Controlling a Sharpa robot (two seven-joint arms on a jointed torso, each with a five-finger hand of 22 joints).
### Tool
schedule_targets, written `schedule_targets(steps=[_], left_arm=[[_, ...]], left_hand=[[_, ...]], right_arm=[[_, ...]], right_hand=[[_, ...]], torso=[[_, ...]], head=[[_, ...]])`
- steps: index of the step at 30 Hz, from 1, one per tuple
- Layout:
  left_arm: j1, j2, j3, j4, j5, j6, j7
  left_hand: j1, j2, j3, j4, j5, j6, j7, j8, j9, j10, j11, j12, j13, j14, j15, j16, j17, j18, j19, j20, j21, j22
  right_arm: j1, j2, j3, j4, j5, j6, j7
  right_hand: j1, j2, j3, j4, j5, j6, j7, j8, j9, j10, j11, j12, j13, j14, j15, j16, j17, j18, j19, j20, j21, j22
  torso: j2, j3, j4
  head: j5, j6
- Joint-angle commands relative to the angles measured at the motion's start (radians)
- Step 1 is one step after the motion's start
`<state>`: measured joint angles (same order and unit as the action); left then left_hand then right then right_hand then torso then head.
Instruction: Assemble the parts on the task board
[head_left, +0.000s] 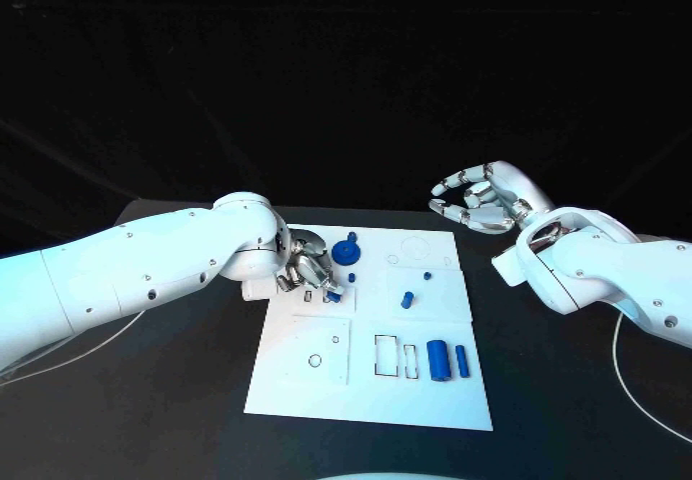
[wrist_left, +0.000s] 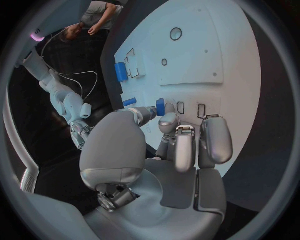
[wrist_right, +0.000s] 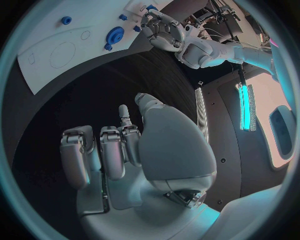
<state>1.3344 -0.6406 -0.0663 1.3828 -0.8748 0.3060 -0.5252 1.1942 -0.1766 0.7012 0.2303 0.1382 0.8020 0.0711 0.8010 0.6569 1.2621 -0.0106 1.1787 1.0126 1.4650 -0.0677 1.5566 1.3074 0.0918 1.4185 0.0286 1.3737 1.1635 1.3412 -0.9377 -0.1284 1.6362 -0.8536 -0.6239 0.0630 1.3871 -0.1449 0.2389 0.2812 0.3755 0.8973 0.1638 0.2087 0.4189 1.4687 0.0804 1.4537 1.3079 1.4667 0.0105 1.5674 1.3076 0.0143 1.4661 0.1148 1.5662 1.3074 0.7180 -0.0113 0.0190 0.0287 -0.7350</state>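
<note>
My left hand (head_left: 306, 270) rests over the left edge of the white board (head_left: 433, 392), which lies in the middle of the black surface (head_left: 173, 420). Its fingers (wrist_left: 212, 137) are curled down toward the board, and a small blue piece (wrist_left: 160, 106) sits at the fingertips; the left wrist view shows a finger and the thumb meeting at this piece, so it appears pinched, just beside two small rectangular outlines on the board.

Moving right along the board, a blue gear-shaped piece (head_left: 346, 249) stands near the top, close to my left hand. A small blue peg (head_left: 427, 273) and a short blue pin (head_left: 408, 297) lie near the board's centre, apart from each other. Toward the near edge, a thick blue cylinder (head_left: 437, 361) and a thinner blue cylinder (head_left: 463, 361) lie side by side, just right of two rectangular outlines.

My right hand (head_left: 480, 200) hangs above the surface beyond the board's far right corner, well apart from every piece. Its fingers (wrist_right: 112, 152) are curled in toward the thumb and hold nothing.
</note>
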Motion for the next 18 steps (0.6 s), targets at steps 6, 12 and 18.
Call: schedule_targets(steps=[6,12,18], left_arm=[[-0.006,-0.028,0.000,0.059,-0.015,-0.150,0.026],[-0.017,-0.049,-0.003,0.097,-0.133,-0.202,0.030],[-0.026,-0.058,-0.007,0.108,-0.192,-0.209,0.026]], left_hand=[[-0.028,-0.014,0.190,-0.198,0.079,0.011,-0.007,0.014,0.013,0.028,-0.003,0.023,0.026,0.099,-0.007,0.002,0.242,-0.011,-0.001,-0.006,0.004,0.000],[-0.028,-0.014,0.190,-0.199,0.082,0.012,-0.008,0.014,0.014,0.029,-0.003,0.023,0.027,0.101,-0.007,0.004,0.246,-0.012,0.001,-0.006,0.007,0.004],[-0.028,-0.016,0.192,-0.201,0.087,0.014,-0.008,0.015,0.014,0.033,-0.004,0.027,0.032,0.100,-0.008,0.004,0.245,-0.012,0.002,-0.006,0.007,0.005]], right_arm=[[-0.002,-0.008,0.000,0.000,-0.008,0.001,0.000],[-0.002,-0.012,0.000,0.000,-0.007,-0.002,0.001],[-0.002,-0.016,-0.001,-0.001,-0.007,-0.008,0.001]], right_hand=[[-0.002,-0.009,0.006,0.003,0.006,-0.003,-0.005,0.005,-0.001,0.013,-0.007,-0.001,0.174,0.104,-0.009,0.003,0.263,-0.014,0.105,-0.009,0.005,0.263],[-0.004,-0.010,0.007,0.004,0.007,-0.003,-0.005,0.006,-0.001,0.013,-0.007,-0.002,0.174,0.104,-0.009,0.003,0.263,-0.014,0.105,-0.009,0.005,0.263],[-0.006,-0.011,0.007,0.005,0.009,-0.004,-0.005,0.006,-0.001,0.012,-0.006,-0.003,0.173,0.104,-0.009,0.003,0.263,-0.014,0.105,-0.009,0.005,0.263]], torso=[[0.001,-0.0004,0.0037],[-0.001,0.0013,0.0063],[-0.001,0.0007,0.0048]], head=[[0.002,-0.001],[0.002,-0.004],[0.008,-0.004]])
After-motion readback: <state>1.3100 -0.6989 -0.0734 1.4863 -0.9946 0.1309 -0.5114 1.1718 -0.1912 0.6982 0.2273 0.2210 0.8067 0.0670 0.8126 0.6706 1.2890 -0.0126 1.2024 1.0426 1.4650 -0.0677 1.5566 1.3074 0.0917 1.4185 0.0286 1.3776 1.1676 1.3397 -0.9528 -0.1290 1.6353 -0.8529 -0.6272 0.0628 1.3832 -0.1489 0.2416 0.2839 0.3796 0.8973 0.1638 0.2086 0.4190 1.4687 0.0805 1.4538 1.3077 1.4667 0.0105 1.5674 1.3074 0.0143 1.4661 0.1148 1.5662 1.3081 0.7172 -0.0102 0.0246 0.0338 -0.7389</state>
